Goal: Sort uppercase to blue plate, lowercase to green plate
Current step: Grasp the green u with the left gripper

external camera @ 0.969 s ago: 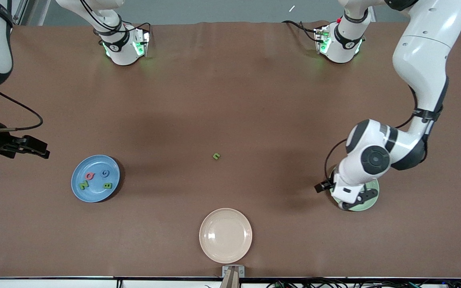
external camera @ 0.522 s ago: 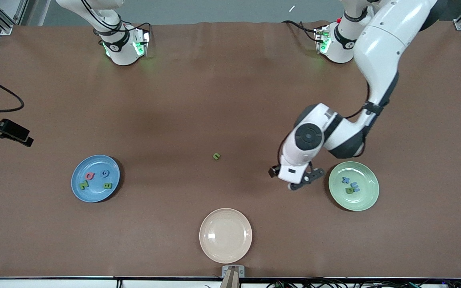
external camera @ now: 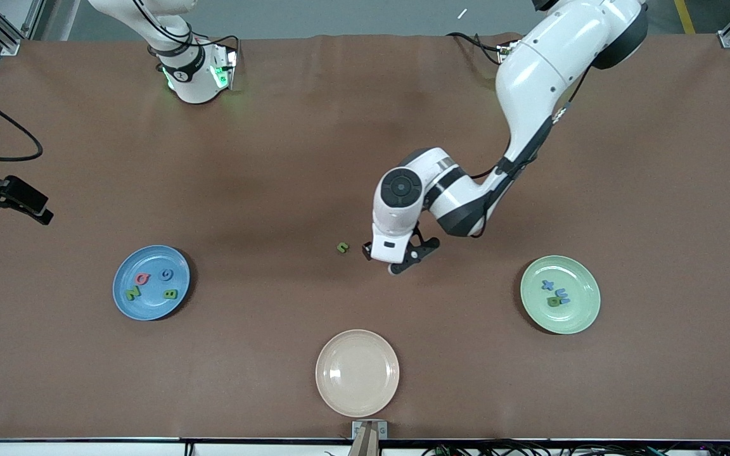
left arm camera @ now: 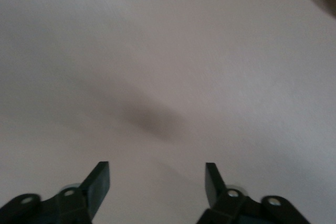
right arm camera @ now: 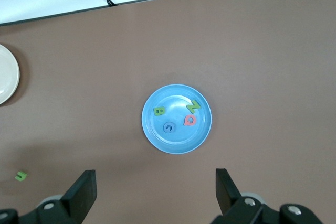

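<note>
The right gripper (external camera: 38, 212) waits raised at the right arm's end of the surface (external camera: 314, 139), fingers (right arm camera: 84, 190) spread wide and empty. The blue plate (external camera: 151, 282) carries the green Z (external camera: 132, 292), red Q (external camera: 142, 278), blue G (external camera: 165, 274) and green B (external camera: 171, 294). The green n (external camera: 341, 247) lies mid-surface; just beside it the left gripper (external camera: 406, 263) hangs from a bent arm, fingers (left arm camera: 100, 182) parted, holding nothing. The green plate (external camera: 577, 316) holds three lowercase letters (external camera: 556, 294).

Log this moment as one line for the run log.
left gripper: open, over table beside small green foam letter n | right gripper: open, waiting | round light-blue plate: four letters | round mint-green plate: three
</note>
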You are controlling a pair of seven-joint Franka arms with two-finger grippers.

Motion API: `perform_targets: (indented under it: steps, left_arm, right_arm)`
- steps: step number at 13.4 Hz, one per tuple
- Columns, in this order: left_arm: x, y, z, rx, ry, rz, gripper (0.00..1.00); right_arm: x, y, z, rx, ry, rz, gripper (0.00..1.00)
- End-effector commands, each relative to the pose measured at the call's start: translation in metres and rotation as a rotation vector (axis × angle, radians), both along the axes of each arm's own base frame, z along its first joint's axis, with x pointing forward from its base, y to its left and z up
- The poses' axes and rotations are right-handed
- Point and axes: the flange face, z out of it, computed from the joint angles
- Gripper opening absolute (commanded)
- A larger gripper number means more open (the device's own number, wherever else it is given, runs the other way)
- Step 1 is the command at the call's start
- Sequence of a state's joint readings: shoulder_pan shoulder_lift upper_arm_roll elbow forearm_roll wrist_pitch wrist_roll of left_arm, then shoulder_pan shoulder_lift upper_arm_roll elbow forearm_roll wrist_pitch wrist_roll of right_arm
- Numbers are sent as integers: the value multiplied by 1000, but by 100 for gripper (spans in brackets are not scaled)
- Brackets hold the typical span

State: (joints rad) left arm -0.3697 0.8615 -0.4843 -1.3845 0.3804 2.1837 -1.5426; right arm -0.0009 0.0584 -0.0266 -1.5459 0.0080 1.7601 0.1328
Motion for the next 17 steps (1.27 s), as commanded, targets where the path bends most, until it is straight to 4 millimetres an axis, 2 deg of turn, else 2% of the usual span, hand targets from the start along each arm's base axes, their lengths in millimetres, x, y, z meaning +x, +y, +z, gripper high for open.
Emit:
perform_targets:
  steps: [1,4,6,7,9,14,17]
  left_arm:
    - [3,-17,-6,-47,-29,95,74]
    - [-3,-39,-5,-83,-37,150,69]
    - [-9,-59,-5,-103,-40,175,66]
    - [-11,-63,-8,-106,-38,179,65]
    - [-16,-68,-14,-108,-32,182,63]
    - [-27,-87,-29,-82,-66,208,59]
    - [-27,-89,-34,-101,-70,213,57]
  right_arm:
    - [-13,0,1,-7,-10,1,100]
    - [-18,4,-1,-8,41,12,100]
    - [-18,5,12,-9,23,18,100]
    - [-18,6,24,-9,1,19,100]
    - [-21,5,30,-10,15,16,100]
    - [-25,5,33,-7,45,6,100]
    - [-26,6,29,-9,68,18,100]
